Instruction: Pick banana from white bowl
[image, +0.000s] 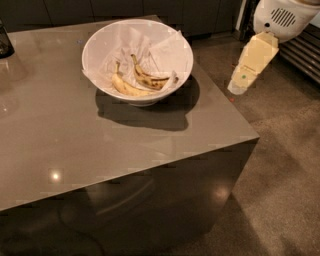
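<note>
Lying inside the white bowl (95, 47), the banana (148, 78) is the darker of 2 fruits, yellow streaked with brown. Its long stem points toward the far edge of the desk (75, 145) and its dark tip curves toward the right edge. Just beside it, on the near-left side, lies a paler banana (126, 89); the 2 look to be touching along their curves, though I cannot tell for sure. Both rest on crumpled white paper (165, 50) that lines the bowl and rises against its far and right walls.

The bowl stands on the desk close to the far right corner and casts a dark shadow (150, 115) on the near side. The desk top is grey-brown and glossy, with a small bright spot of reflected light (55, 175) toward the near left corner. At the far left corner a dark object (5, 42) is cut off by the edge of the view.

The hand (239, 86) hangs over the floor (280, 180) beyond the right edge of the desk, level with the bowl and well apart from it. It is a cream wedge slanting down and toward the desk from a white arm housing (285, 17). It holds nothing, and I cannot tell whether it is wide or narrow.
</note>
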